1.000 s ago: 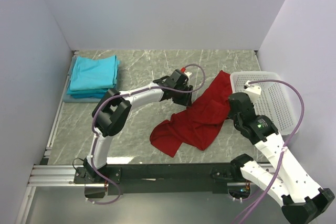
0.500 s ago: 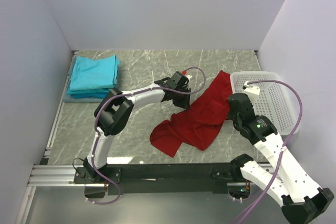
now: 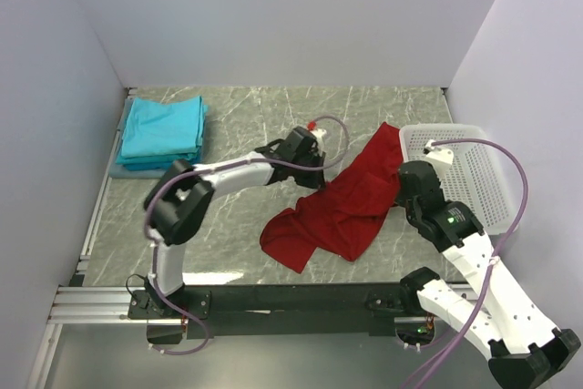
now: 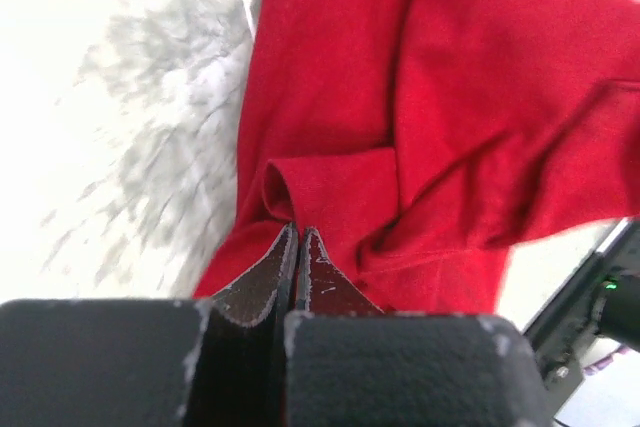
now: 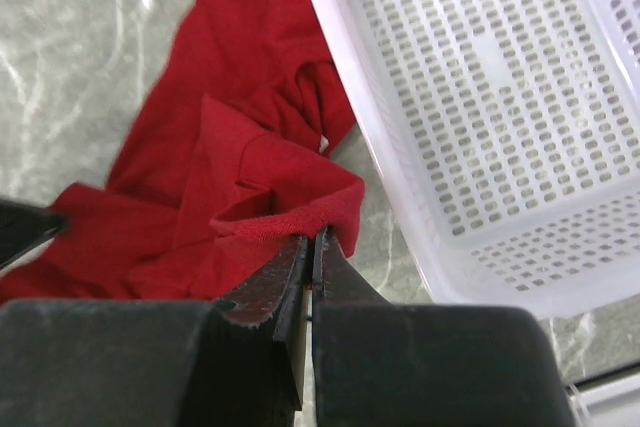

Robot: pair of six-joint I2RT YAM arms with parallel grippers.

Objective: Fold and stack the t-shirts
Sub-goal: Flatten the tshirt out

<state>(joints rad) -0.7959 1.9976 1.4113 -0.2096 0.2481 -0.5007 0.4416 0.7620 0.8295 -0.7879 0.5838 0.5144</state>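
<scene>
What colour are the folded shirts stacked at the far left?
The folded shirts are teal; top external view shows them best.

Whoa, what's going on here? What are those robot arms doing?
Two robot arms are folding t-shirts. The left gripper and the right gripper are both pinched shut on the red t-shirt. It lies crumpled in the middle of the table and is not folded yet. A stack of teal t-shirts, already folded, sits in the far left corner. A white basket stands on the right, beside the red one.
</scene>
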